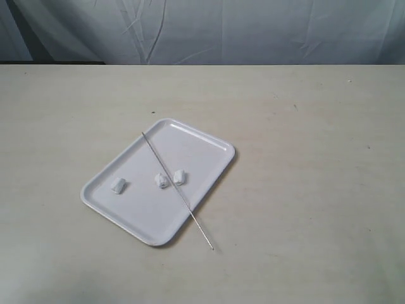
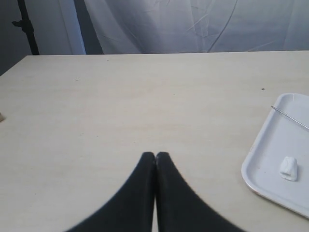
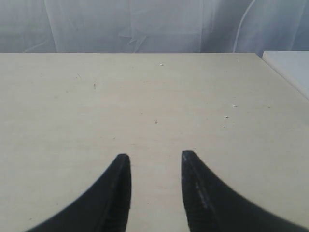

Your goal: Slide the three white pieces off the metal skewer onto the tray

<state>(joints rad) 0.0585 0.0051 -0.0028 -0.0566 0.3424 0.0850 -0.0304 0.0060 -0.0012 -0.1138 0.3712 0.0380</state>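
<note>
black fingers (image 2: 145,193) of the left hand (image 2: 155,155) were pressed together tip to tip with nothing between them, above bare bench (image 2: 96,106). the right hand (image 3: 155,159) stood with its two fingers (image 3: 116,193) spread apart and empty, also over bare bench. neither hand showed in the exterior view.

in that view the metal skewer (image 1: 178,190) had its near tip on the bench, just past the near right long rim of the tray (image 1: 145,218). from there the skewer ran slantwise over that rim and across the tray's floor to the tray's far left corner. the tray sat turned at an angle around the middle of the bench, well clear of every bench edge.

the three white pieces (image 1: 162,180) lay on the tray floor, none threaded on the skewer. the lone piece (image 1: 118,185) rested near the tray's left short rim, well apart from the rod. the middle piece (image 1: 162,180) lay just beside the skewer on its left, and the right piece (image 1: 179,177) just beside it on the other side; whether either touched the rod could not be told. the far half of the tray was bare but for the skewer.

beyond the bench's far edge hung a pale, creased cloth (image 1: 253,31).
</note>
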